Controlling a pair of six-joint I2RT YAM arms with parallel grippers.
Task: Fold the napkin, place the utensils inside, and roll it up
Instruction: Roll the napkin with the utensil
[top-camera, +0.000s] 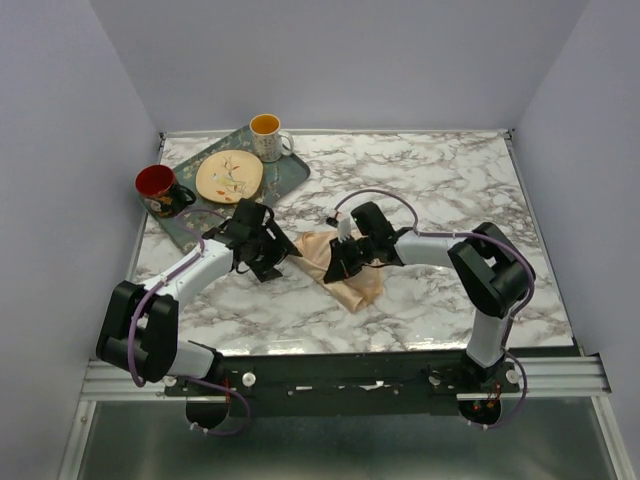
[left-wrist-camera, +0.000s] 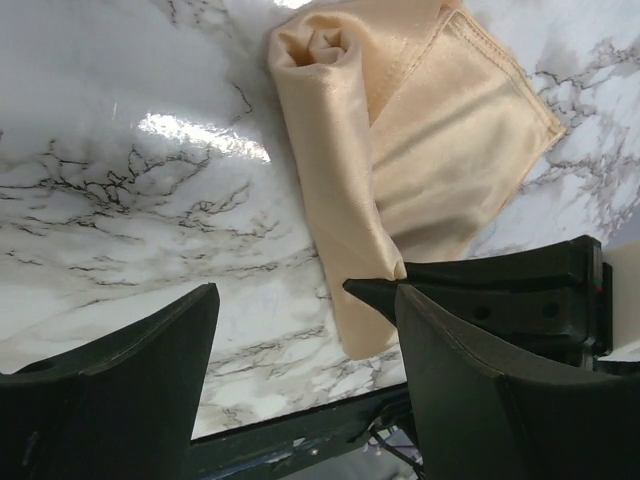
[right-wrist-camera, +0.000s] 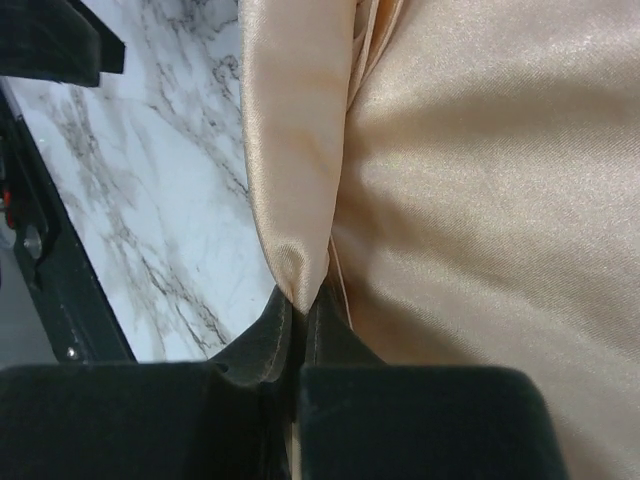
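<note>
The peach-tan napkin (top-camera: 352, 270) lies folded on the marble table, between the two arms. In the left wrist view its left edge is rolled into a tube (left-wrist-camera: 335, 150) over the flat folded part (left-wrist-camera: 470, 140). My left gripper (left-wrist-camera: 305, 330) is open just left of the napkin, and nothing sits between its fingers (left-wrist-camera: 130, 380). My right gripper (right-wrist-camera: 297, 300) is shut on the rolled edge of the napkin (right-wrist-camera: 480, 200), short of its near tip. Seen from above, the left gripper (top-camera: 283, 255) and the right gripper (top-camera: 335, 270) sit close together at the cloth. No utensils show in any view.
A grey-green tray (top-camera: 290, 175) at the back left holds a cream floral plate (top-camera: 229, 176), a red mug (top-camera: 157, 184) and a white mug with a yellow inside (top-camera: 266, 135). The table's near edge (left-wrist-camera: 300, 435) runs well clear of the left fingers.
</note>
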